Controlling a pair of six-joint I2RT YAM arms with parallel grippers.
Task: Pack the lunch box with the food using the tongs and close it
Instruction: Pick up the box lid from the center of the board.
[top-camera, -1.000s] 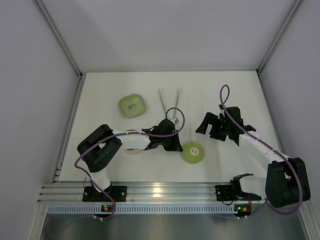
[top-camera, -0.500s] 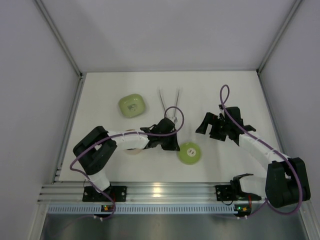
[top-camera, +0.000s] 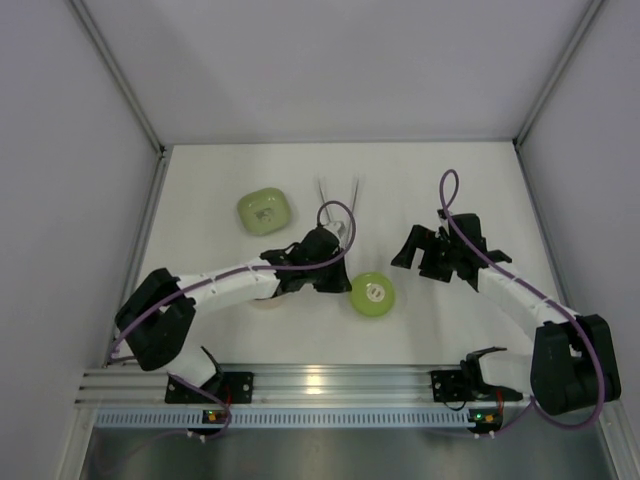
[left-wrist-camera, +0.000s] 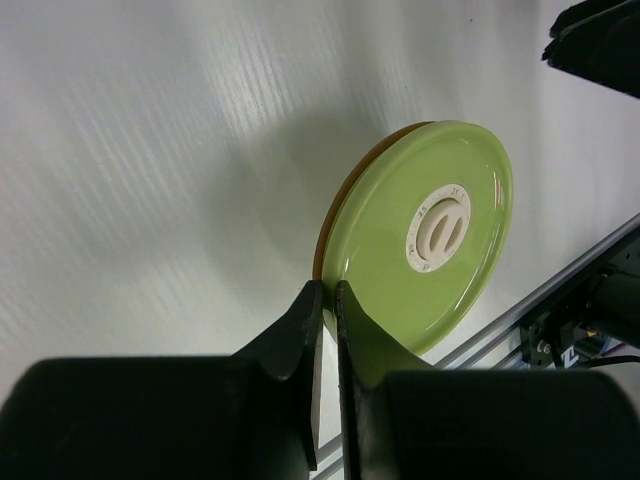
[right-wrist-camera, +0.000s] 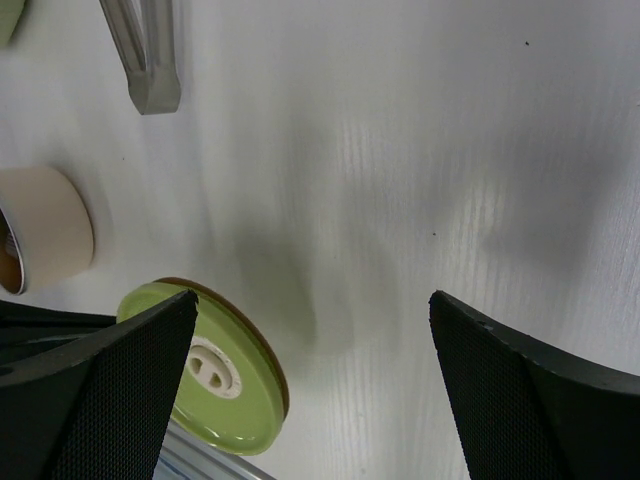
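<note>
1. The white table (top-camera: 450, 180) carries the whole job, with both arms reaching out from its near edge.
2. The left gripper (left-wrist-camera: 328, 292) has its fingers pressed together on the rim of the green lid (left-wrist-camera: 400, 240). It pinches the lid edge-on, probably because that is the only purchase a flat disc offers and it leaves the face free for lowering onto the box.
3. The right gripper (right-wrist-camera: 312, 300) hangs over bare table to the right with its fingers spread wide and nothing between them, seemingly parked clear of the left arm's work.
4. The pale green square dish (top-camera: 264, 211) sits far-left, apart from the rest.
5. The lid is tilted in mid-table with its white centre facing up. Being round, it has no long axis.
6. The lunch box (right-wrist-camera: 45, 235) stands upright and uncovered just left of the lid, under the left forearm.
7. The tongs (right-wrist-camera: 150, 60) lie flat beyond the left gripper. Their long axis runs toward the far wall, tips splayed at the far end.
8. The food cannot be made out.
</note>
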